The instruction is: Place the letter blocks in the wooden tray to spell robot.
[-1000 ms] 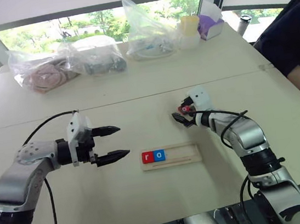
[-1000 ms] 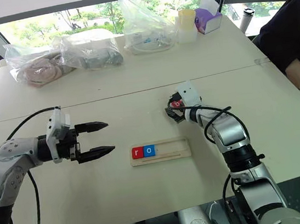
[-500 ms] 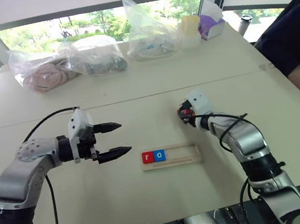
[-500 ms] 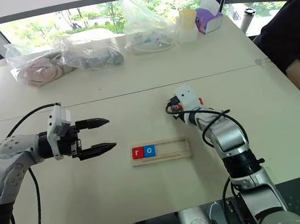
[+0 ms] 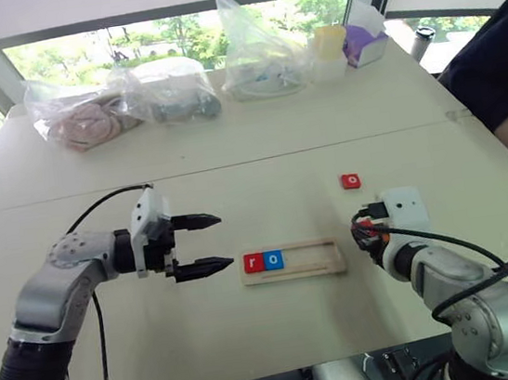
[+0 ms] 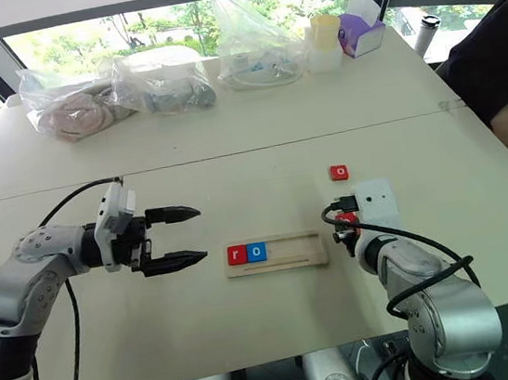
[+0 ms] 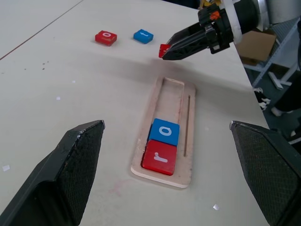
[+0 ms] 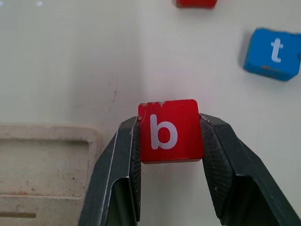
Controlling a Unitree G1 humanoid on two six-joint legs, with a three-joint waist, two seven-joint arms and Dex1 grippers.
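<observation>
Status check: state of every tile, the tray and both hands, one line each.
r tile: seated in tray, end slot.
blue o tile: in tray, beside r.
b tile: held in right hand.
red o tile: loose on table.
t tile: loose on table.
wooden tray: two tiles in.
left hand: open, empty.
right hand: shut on b.

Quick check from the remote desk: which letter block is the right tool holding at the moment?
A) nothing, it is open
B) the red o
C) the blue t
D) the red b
D: in the right wrist view the right tool is shut on the red b block, while the blue t block lies on the table.
</observation>
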